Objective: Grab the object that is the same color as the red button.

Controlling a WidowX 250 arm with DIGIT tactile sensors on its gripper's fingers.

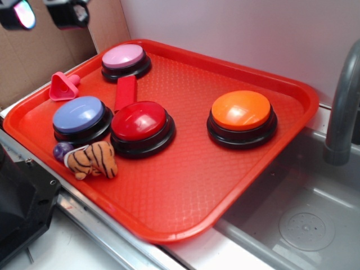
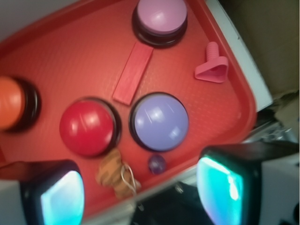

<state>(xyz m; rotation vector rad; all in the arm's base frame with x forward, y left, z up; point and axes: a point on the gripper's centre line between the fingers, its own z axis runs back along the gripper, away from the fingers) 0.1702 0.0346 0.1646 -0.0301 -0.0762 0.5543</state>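
Note:
A small red bar-shaped block (image 1: 125, 92) lies flat on the red tray (image 1: 264, 163) between the pink-domed button (image 1: 125, 59) and the red button (image 1: 140, 125). In the wrist view the block (image 2: 133, 73) lies well ahead of me, with the red button (image 2: 87, 127) to its lower left. My gripper (image 1: 48, 14) hangs high above the tray's far left corner, only its fingertips showing. In the wrist view the gripper (image 2: 140, 192) is open and empty, its two fingers wide apart, far above the tray.
A blue-domed button (image 1: 80, 117), an orange-domed button (image 1: 242, 117), a pink funnel-shaped piece (image 1: 62, 85), a toy tiger (image 1: 93, 160) and a small purple ball (image 1: 61, 151) are on the tray. A steel sink (image 1: 298, 225) with a grey faucet (image 1: 343, 107) is at the right. Cardboard stands behind.

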